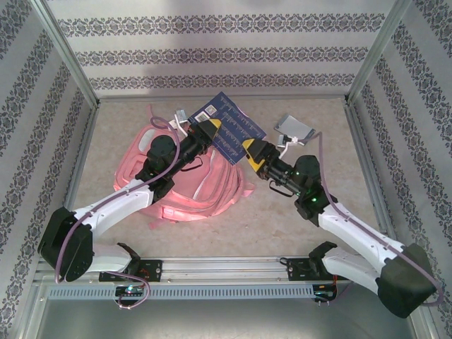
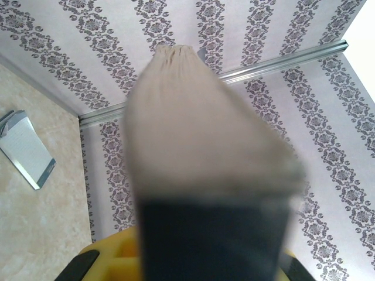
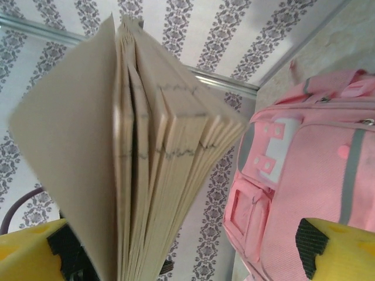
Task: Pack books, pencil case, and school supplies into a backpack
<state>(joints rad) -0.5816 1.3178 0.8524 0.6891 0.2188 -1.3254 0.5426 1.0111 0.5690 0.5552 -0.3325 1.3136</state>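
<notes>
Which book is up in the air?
The navy book with the white label, clamped in the left gripper; the grey-white notebook lies on the table.

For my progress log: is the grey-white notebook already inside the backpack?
No, the grey-white notebook lies flat on the table, well apart from the pink backpack.

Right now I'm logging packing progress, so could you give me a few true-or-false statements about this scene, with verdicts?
1. The left gripper holds the navy book raised over the backpack. True.
2. The grey-white notebook is inside the backpack. False: it lies on the table, apart from it.
3. The book's pages are fanned apart in the right wrist view. True.
4. The right gripper is clamped on a pink strap. False: its fingers stand wide apart at the book.
</notes>
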